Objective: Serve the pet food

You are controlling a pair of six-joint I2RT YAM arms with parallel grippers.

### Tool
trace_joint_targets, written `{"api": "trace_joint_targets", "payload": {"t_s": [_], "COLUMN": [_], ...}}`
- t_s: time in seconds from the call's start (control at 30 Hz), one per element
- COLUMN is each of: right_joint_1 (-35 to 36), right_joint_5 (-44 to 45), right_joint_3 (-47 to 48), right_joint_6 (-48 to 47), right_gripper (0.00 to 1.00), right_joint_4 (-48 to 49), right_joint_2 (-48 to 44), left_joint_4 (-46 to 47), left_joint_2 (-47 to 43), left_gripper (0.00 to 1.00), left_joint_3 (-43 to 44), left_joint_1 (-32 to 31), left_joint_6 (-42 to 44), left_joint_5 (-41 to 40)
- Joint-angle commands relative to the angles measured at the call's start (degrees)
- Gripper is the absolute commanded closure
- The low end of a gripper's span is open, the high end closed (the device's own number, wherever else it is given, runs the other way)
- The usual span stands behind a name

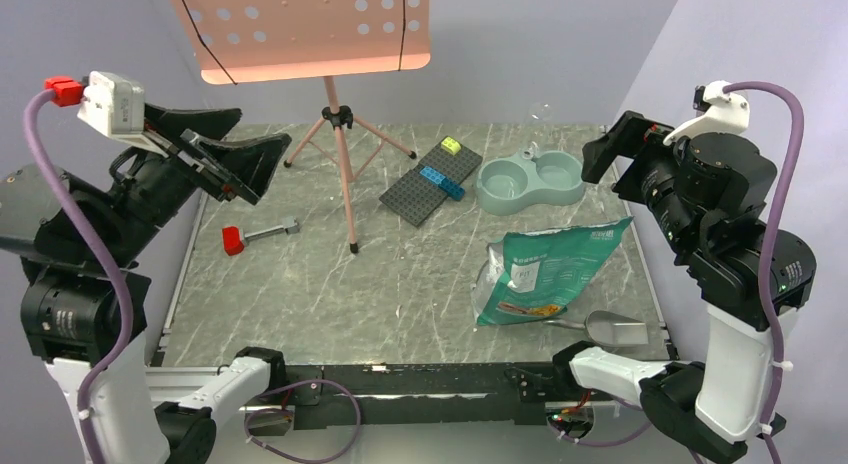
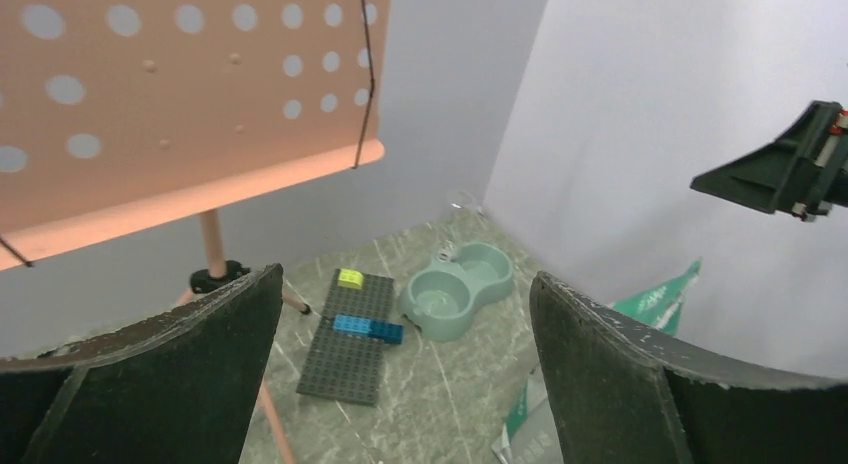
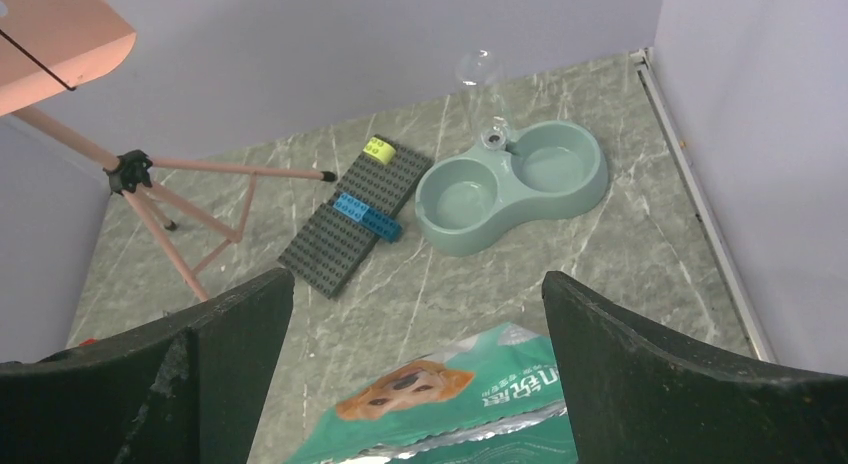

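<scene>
No kibble shows in any view. A teal-green bag [image 1: 545, 271] printed with a golden dog stands upright on the table's right side; it also shows in the right wrist view [image 3: 460, 404]. A pale blue-grey double bowl [image 1: 530, 181] stands behind it, both wells bare; it also shows in the left wrist view [image 2: 458, 289] and the right wrist view [image 3: 510, 184]. A grey scoop [image 1: 615, 329] lies by the bag's near corner. My left gripper [image 1: 235, 159] is open and empty, high at the left. My right gripper [image 1: 610, 149] is raised at the right, open and empty in the right wrist view [image 3: 415, 359].
A pink music stand [image 1: 310, 29] on a tripod [image 1: 340, 164] stands at the back left. A dark grey baseplate [image 1: 430, 182] carries blue bricks [image 1: 440, 180] and a yellow brick [image 1: 450, 144]. A red-handled tool [image 1: 255, 234] lies at the left.
</scene>
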Motion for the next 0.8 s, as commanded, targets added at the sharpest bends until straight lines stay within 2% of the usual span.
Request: {"api": "trace_joint_targets", "payload": {"t_s": [0.0, 0.17, 0.27, 0.37, 0.47, 0.77], "right_joint_1": [-0.2, -0.2, -0.2, -0.2, -0.2, -0.3], "right_joint_5": [1.1, -2.2, -4.6, -5.8, -6.0, -5.4], "right_joint_3": [-1.1, -1.7, -3.0, -3.6, -3.7, -3.5], "right_joint_6": [1.2, -0.4, -0.9, -1.1, -1.4, -2.2], "right_gripper": [0.0, 0.0, 0.0, 0.0, 0.0, 0.0], "right_joint_4": [0.4, 1.6, 2.5, 2.6, 2.2, 1.5], "right_joint_2": [-1.7, -3.4, -4.9, -5.9, -6.7, -9.4], "left_joint_4": [7.1, 17.6, 21.6, 23.0, 24.0, 16.0], "left_joint_2": [0.9, -0.2, 1.1, 4.2, 8.7, 24.7], "left_gripper": [0.05, 0.06, 0.04, 0.03, 0.02, 0.06], "left_joint_3": [-4.6, -17.5, -21.5, -21.7, -20.4, -8.9], "left_joint_1": [-0.2, -4.1, -12.8, -25.2, -34.4, -52.0], "left_joint_6": [-4.6, -13.8, -14.4, -10.4, -5.0, 13.6], "left_joint_5": [8.7, 13.5, 10.0, 4.0, 0.4, -0.9]}}
